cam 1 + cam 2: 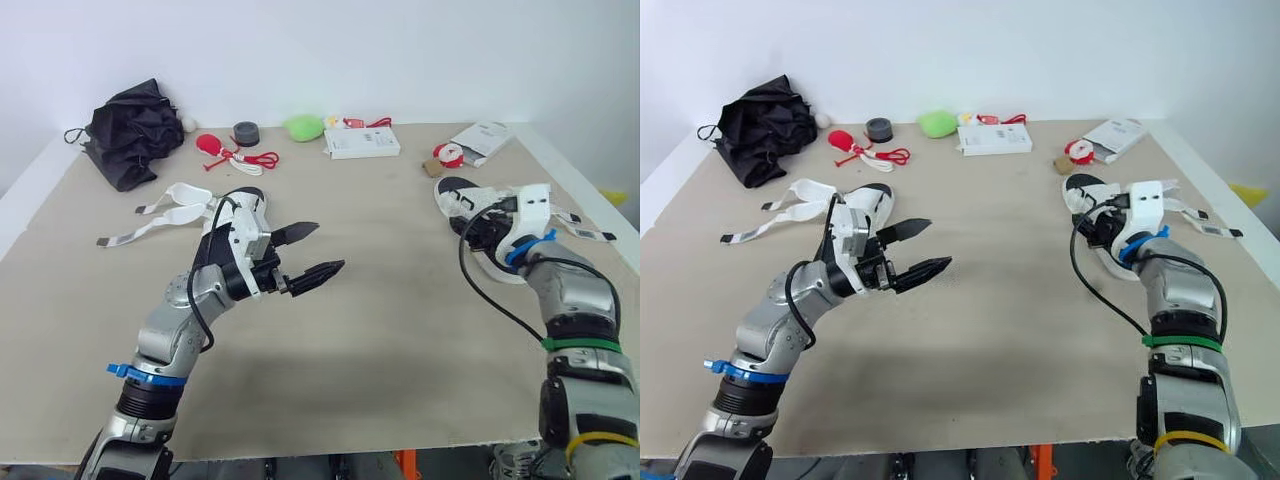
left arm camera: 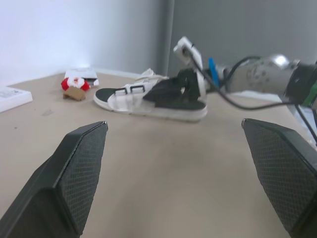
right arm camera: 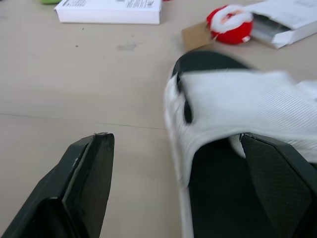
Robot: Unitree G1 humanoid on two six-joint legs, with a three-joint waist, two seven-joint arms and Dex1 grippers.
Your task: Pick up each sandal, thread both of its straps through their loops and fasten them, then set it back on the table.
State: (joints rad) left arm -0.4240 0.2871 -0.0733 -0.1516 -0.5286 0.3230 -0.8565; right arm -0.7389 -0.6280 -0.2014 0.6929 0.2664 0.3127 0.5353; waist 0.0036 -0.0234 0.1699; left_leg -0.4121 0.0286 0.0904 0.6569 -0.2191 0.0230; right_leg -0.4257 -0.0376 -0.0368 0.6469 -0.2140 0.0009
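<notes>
Nearest to the camera, left gripper (image 1: 326, 248): jaws spread wide, gripping nothing, hanging over bare table (image 1: 390, 340), on the robot's side of white box (image 1: 361, 143) and slightly left of it. Then right gripper (image 3: 174, 140): jaws also apart, closed on nothing yet, one finger beside the sole and the other over the black footbed of right sandal (image 1: 455, 190), under its white strap (image 3: 247, 99) as far as can be judged. Sandal itself flat on the table, right of the white box and closer to the robot, one strap end (image 1: 588, 234) trailing loose away from the box. Farther out, left sandal (image 1: 247, 200), left of the white box and closer to the robot, just beyond the left gripper, untouched, both straps (image 1: 165, 208) spread open on the table. Looks like the very beginning: no sandal lifted, no strap seen threaded or fastened. Left to do, for both sandals: lifting, threading, fastening, putting back.
</notes>
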